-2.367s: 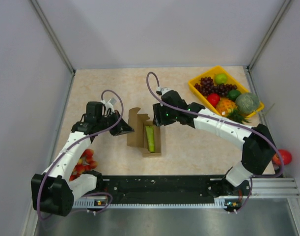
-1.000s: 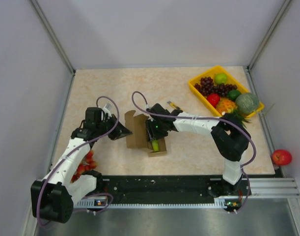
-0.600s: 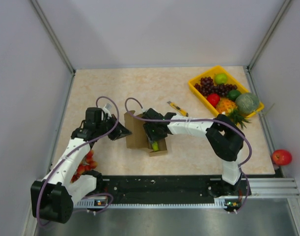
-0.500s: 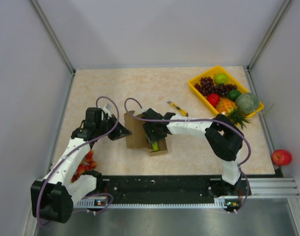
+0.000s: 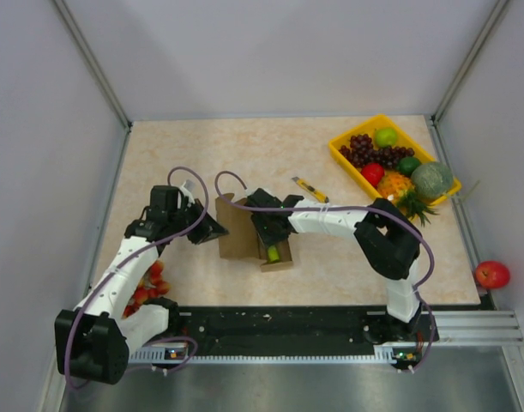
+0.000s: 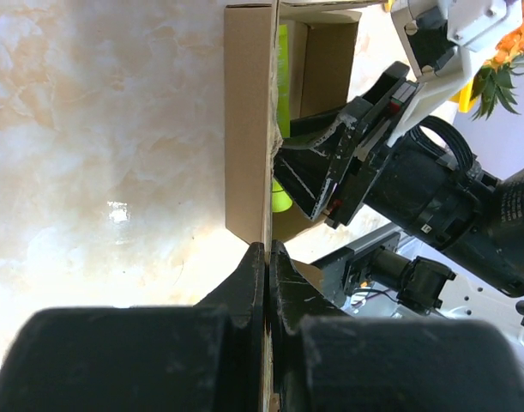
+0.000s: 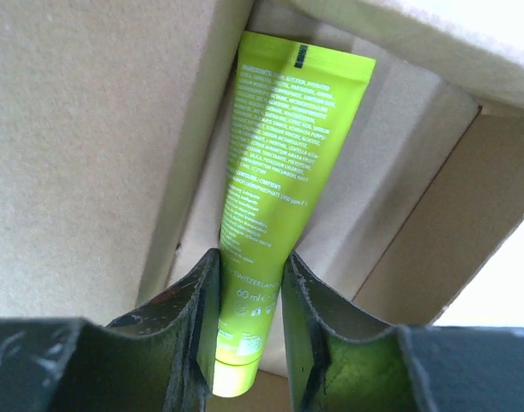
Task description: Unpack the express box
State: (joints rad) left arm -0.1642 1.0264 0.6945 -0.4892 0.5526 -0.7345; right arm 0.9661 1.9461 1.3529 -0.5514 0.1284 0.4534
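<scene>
The express box (image 5: pixel 243 232) is a small brown carton lying open mid-table, and it also shows in the left wrist view (image 6: pixel 247 129). A lime-green tube (image 5: pixel 271 252) lies inside it. My left gripper (image 5: pixel 213 230) is shut on the box's left flap, and its fingertips (image 6: pixel 258 256) pinch the cardboard edge. My right gripper (image 5: pixel 271 239) reaches down into the box. In the right wrist view its fingers (image 7: pixel 208 296) close on both sides of the green tube (image 7: pixel 279 163) near the cap end.
A yellow fruit tray (image 5: pixel 341 145) with grapes, a pineapple and a melon stands at the back right. A yellow utility knife (image 5: pixel 310 190) lies right of the box. Red strawberries (image 5: pixel 146 287) lie under the left arm. A red apple (image 5: pixel 491 275) sits beyond the right edge.
My right gripper has swung left and down into the open box and come round the green tube. My left gripper has kept hold of the flap.
</scene>
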